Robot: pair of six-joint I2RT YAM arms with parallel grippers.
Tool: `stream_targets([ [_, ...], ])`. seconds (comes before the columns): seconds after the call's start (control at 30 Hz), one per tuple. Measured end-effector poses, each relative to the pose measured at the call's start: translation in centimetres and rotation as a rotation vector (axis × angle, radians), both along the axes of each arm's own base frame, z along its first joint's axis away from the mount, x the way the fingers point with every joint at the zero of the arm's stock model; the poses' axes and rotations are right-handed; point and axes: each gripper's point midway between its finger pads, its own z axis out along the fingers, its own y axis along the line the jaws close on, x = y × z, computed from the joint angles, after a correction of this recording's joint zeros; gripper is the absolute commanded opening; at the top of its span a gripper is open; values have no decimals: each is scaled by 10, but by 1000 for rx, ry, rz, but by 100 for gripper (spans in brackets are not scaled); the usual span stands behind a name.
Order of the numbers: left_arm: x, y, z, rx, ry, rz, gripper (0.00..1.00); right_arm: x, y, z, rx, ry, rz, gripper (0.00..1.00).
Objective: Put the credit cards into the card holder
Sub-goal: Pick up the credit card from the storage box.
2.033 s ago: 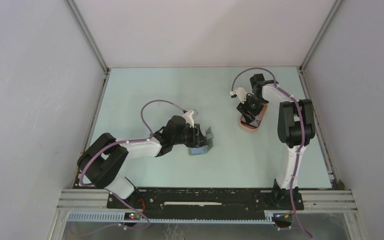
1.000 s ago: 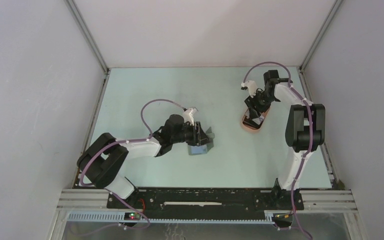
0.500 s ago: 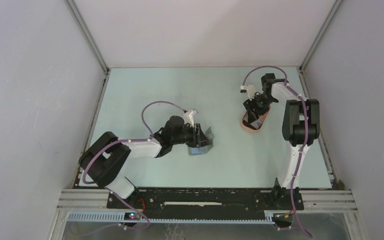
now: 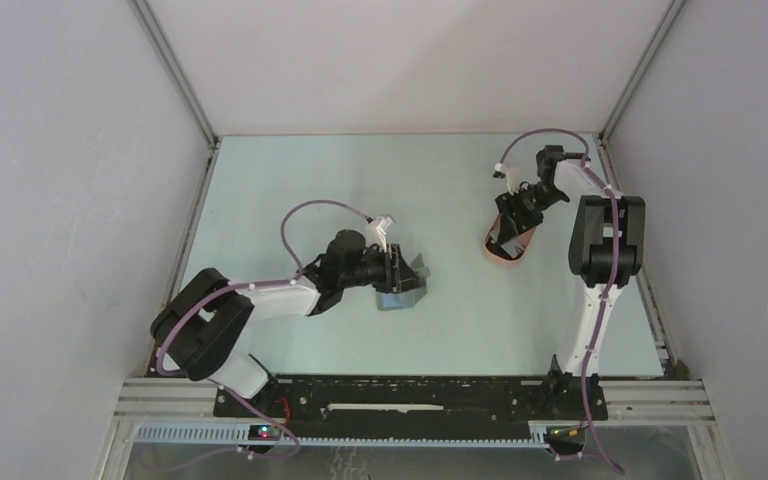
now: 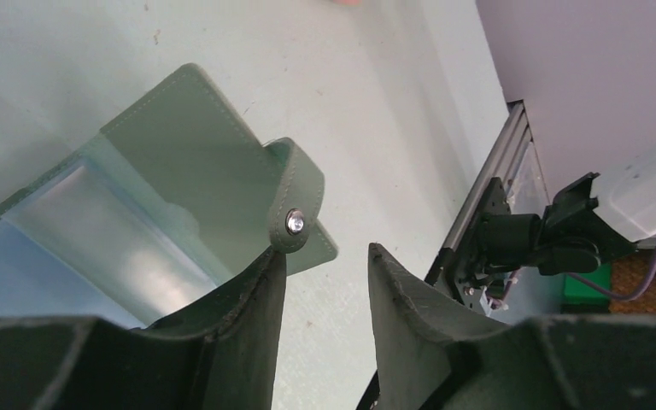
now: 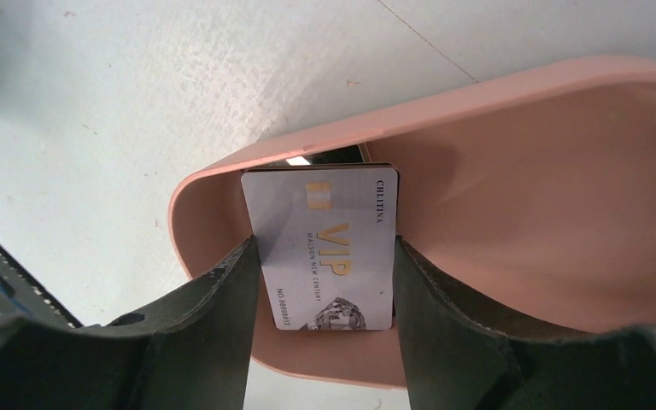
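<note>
While tilted, right hand (image 6: 325,243) around card (image 6: 320,256).

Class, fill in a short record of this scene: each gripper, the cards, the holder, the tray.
left gripper: jaws apart, one finger against the card holder
right gripper: closed on the silver card's long edges
silver card: in the pink tray, a dark card behind it
card holder: open, clear pocket showing

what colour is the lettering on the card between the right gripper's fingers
Gold, on a silvery-grey card; it shows best in the right wrist view.
</note>
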Motion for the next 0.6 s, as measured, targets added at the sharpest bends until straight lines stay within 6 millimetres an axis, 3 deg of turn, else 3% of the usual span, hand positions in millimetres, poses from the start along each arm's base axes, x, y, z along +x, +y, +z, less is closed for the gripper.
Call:
stream_targets([
  [0.17, -1, -2, 14, -31, -19, -7, 46, 1, -1, 7, 50, 12, -25, 60],
  [0.33, -5, -7, 20, -48, -7, -23, 54, -2, 1, 5, 84, 37, -35, 58],
  [0.43, 4, -23, 35, -80, 2, -30, 61, -4, 3, 7, 108, 49, -39, 57],
  [0.6, 35, -59, 61, -160, 11, -14, 69, -5, 7, 11, 151, 57, -48, 56],
])
